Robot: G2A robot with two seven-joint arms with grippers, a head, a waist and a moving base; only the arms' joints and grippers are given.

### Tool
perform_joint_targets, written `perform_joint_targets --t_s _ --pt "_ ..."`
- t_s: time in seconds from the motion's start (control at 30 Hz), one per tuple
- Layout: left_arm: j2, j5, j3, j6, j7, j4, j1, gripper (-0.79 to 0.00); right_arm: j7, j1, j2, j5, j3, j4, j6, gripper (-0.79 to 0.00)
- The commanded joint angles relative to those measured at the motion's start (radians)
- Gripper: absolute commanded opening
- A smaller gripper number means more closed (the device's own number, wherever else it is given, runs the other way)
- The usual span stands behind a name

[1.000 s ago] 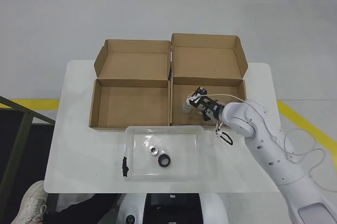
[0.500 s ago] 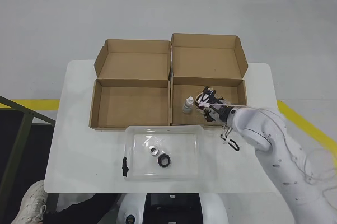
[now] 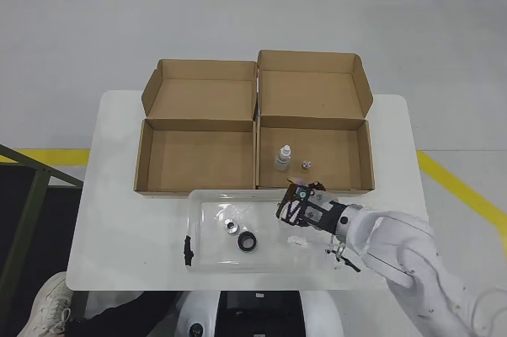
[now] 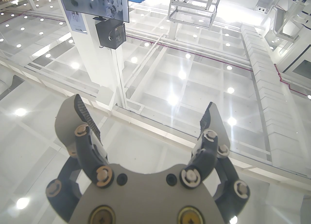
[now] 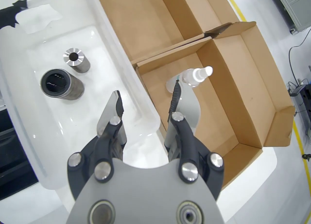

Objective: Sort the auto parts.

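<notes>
Our right gripper hangs empty, jaws parted, over the tray's corner beside the right box, where a bottle stands. For the next pick we would move over the sleeve, which stands upright in the tray just beside the smaller collet. We would open wider than its body and descend straight, so no finger knocks the collet. The sleeve is a dark grey metal cylinder with a black bore. Our left gripper points upward, jaws wide, empty.
</notes>
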Motion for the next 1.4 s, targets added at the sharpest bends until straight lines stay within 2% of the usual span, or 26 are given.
perform_joint_targets --t_s 0.0,0.23,0.37,0.87,0.97,1.1,1.2,1.37 --pt "0.0 0.0 0.0 0.0 0.0 0.0 0.0 0.0 -0.01 -0.008 0.0 -0.018 -0.024 -0.004 -0.014 -0.409" --pt "0.0 0.0 0.0 0.0 0.0 0.0 0.0 0.0 -0.068 -0.021 -0.004 -0.024 -0.11 0.0 -0.088 -0.413" --pt "0.0 0.0 0.0 0.0 0.0 0.0 0.0 0.0 -0.091 0.02 -0.012 0.03 -0.172 0.079 -0.152 -0.416" --pt "0.0 0.0 0.0 0.0 0.0 0.0 0.0 0.0 -0.051 0.115 -0.036 0.058 -0.286 0.159 -0.148 -0.394" --pt "0.0 0.0 0.0 0.0 0.0 0.0 0.0 0.0 -0.047 0.127 -0.04 0.061 -0.303 0.179 -0.142 -0.308" --pt "0.0 0.0 0.0 0.0 0.0 0.0 0.0 0.0 -0.048 0.143 -0.045 0.066 -0.319 0.206 -0.135 -0.142" --pt "0.0 0.0 0.0 0.0 0.0 0.0 0.0 0.0 -0.043 0.153 -0.048 0.07 -0.327 0.223 -0.129 -0.129" --pt "0.0 0.0 0.0 0.0 0.0 0.0 0.0 0.0 -0.039 0.169 -0.053 0.08 -0.341 0.257 -0.124 -0.157"
